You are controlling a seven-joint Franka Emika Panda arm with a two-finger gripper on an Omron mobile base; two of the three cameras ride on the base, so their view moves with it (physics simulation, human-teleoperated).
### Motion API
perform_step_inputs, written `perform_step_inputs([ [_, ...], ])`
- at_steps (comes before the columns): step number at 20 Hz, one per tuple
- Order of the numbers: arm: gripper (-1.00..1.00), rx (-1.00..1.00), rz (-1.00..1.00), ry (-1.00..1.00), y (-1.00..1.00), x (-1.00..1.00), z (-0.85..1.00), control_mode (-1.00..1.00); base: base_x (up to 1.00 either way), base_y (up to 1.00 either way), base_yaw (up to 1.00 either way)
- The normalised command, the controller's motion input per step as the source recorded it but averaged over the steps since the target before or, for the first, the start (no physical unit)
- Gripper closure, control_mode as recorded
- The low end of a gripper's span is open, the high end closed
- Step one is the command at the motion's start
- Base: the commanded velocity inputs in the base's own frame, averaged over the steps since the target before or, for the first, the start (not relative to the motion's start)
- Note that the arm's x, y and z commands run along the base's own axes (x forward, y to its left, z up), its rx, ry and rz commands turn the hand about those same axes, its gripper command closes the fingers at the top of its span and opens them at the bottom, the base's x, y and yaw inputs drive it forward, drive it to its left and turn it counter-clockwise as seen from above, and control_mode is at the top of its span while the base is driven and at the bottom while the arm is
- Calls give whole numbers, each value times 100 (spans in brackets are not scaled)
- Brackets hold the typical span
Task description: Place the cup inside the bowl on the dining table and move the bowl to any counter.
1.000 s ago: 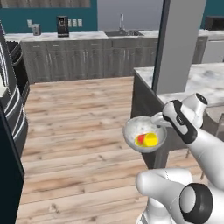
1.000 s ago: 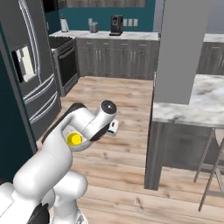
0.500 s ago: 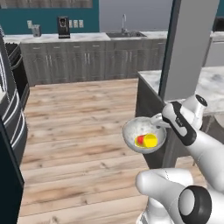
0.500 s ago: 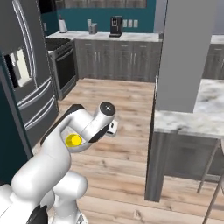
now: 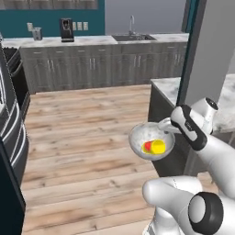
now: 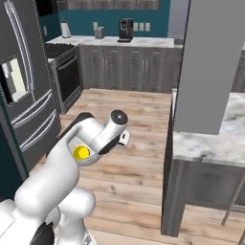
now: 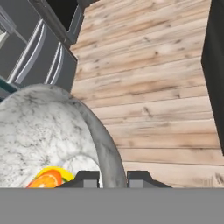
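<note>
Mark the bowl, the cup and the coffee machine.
bowl (image 5: 137, 140), left base view, bare inner wall on its left side.
cup (image 5: 158, 146), left base view, yellow body.
coffee machine (image 5: 67, 30), left base view, dark front.

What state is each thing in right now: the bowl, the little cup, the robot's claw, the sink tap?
bowl: held up over the wooden floor, upright, gripped by its rim.
cup: lying inside the bowl.
gripper: shut on the bowl's rim, one finger inside, one outside.
dining table: bare where seen.
faucet: no water seen running.

White rounded arm (image 5: 215, 151), dark joints
</note>
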Motion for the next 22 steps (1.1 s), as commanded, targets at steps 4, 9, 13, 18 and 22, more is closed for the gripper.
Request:
perform_step_inputs([
  [4, 100, 0, 0, 0, 0, 0, 0, 100, 43, 63, -7],
  [9, 100, 0, 0, 0, 0, 0, 0, 100, 39, 65, -5],
  [13, 100, 0, 0, 0, 0, 0, 0, 100, 85, 22, 0],
  [18, 100, 0, 0, 0, 0, 0, 0, 100, 78, 17, 0],
  [22, 100, 0, 0, 0, 0, 0, 0, 100, 79, 26, 0],
])
